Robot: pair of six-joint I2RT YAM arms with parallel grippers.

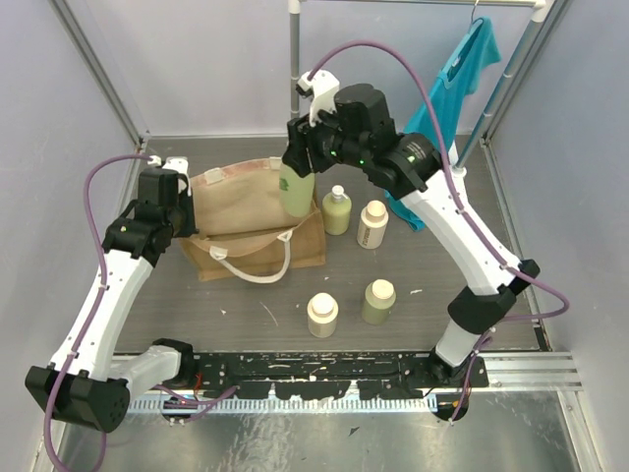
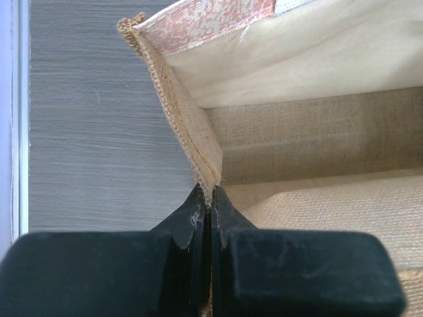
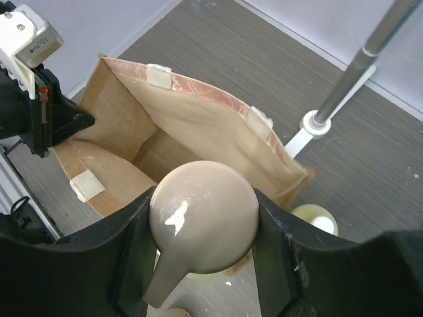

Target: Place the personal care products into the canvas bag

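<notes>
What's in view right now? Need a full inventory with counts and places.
canvas bag: 1, tan with white rope handles, back left of the table, mouth open
pump bottle: 1, pale green with cream pump top, held at the bag's right end
capped bottles: 4, two pale green and two cream, standing on the table, two right of the bag and two nearer the arm bases
shirt: 1, teal, hanging at back right
rack poles: 2, silver with white foot, one behind the bag and one at back right
table: 1, grey wood-grain
left fingers: black, shut on the bag's rim at a corner
right fingers: black, shut on the pump bottle
</notes>
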